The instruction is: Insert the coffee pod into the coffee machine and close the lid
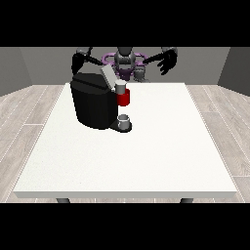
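**Coffee machine on desk, lid up, both hands raised behind it**

Landmark: the coffee machine point(95, 105).

- Nearest the camera, a wide bare stretch of the white desk point(127, 166) is seen in front of the coffee machine. Two dark desk legs are just visible under the near edge.
- At the machine's front foot, on its dark base plate, a small grey cup point(125, 120) is seen upright, below the brew head.
- Directly above the cup, a red part point(124, 98) is seen at the machine's front, topped by a pale grey cylinder point(120, 88). Whether that cylinder is the coffee pod cannot be told; no separate pod is made out elsewhere on the desk.
- The machine body is black and boxy, placed on the view's left half of the desk, towards the far edge.
- The lid point(107, 74) is seen tilted up and open, as a light grey flap at the machine's top rear.
- Behind the machine, at the view's left, one hand point(78, 61) is held above the machine's top corner, apart from it. Its fingers cannot be told.
- Further to the view's right of the machine, the other hand point(168, 62) is held up over the far desk edge, fingers spread and hanging down, nothing held.
- The robot torso point(124, 61) is seen behind the lid.
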